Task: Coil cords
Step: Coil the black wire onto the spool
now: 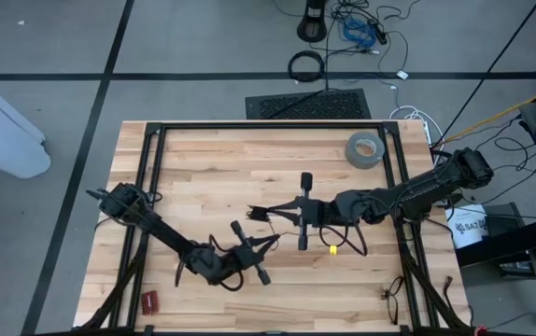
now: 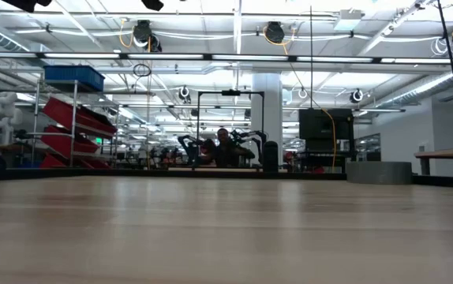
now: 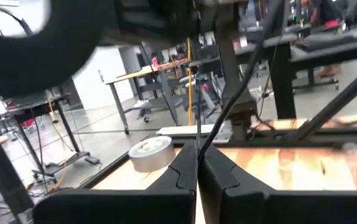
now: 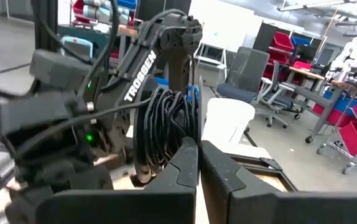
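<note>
Because the cord [image 1: 266, 213] is thin and limp, it probably wants pinching near its ends; it spans mid-table between the left gripper [image 1: 270, 243] and right gripper [image 1: 259, 213], the left clenched on it, the right on its spool.

Two dark arms, two grippers: the left gripper [image 1: 266, 245] and the right gripper [image 1: 260, 214]. One thin black cord [image 1: 270, 242], one grey tape roll [image 1: 364, 148], one wooden table [image 1: 212, 168].
</note>
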Tool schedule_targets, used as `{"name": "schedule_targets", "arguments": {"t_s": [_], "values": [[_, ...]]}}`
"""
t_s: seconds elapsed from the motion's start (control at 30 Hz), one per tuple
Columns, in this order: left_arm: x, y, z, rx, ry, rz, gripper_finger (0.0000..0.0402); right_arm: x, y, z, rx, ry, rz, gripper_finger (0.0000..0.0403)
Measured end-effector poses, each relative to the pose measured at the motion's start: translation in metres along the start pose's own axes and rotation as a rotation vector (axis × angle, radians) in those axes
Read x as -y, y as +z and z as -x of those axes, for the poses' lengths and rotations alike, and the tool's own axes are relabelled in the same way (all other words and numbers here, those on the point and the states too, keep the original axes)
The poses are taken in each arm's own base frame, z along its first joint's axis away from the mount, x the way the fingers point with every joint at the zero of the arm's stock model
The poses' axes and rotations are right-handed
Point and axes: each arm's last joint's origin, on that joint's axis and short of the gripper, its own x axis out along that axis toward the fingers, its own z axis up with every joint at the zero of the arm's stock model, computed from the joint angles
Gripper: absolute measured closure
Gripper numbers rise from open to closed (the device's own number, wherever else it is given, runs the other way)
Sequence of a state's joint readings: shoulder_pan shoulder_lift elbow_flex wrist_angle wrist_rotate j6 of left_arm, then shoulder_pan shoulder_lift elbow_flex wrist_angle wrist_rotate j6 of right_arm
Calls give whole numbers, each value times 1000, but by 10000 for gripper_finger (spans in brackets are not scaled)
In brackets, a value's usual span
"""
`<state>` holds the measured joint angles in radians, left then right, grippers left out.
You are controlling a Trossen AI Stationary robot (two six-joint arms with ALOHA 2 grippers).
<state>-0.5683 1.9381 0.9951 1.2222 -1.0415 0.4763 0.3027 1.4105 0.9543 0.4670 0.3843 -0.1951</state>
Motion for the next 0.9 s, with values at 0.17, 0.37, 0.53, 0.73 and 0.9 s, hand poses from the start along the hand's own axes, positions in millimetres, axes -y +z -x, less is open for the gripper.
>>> {"name": "schedule_targets", "arguments": {"t_s": [0.17,0.37,0.53,0.73,0.9], "values": [[1,-6,-1,-51,0,-47,400,0,3,0,35,20,-16,403],[-3,-2,0,-115,-21,-56,401,0,5,1,44,22,-48,403],[-12,2,3,-198,-38,-45,401,1,10,6,55,25,-73,403],[-22,5,-9,-201,-85,15,401,2,13,8,71,53,-120,403],[-32,-4,-29,-226,-168,102,401,1,14,8,81,86,-141,403]]}}
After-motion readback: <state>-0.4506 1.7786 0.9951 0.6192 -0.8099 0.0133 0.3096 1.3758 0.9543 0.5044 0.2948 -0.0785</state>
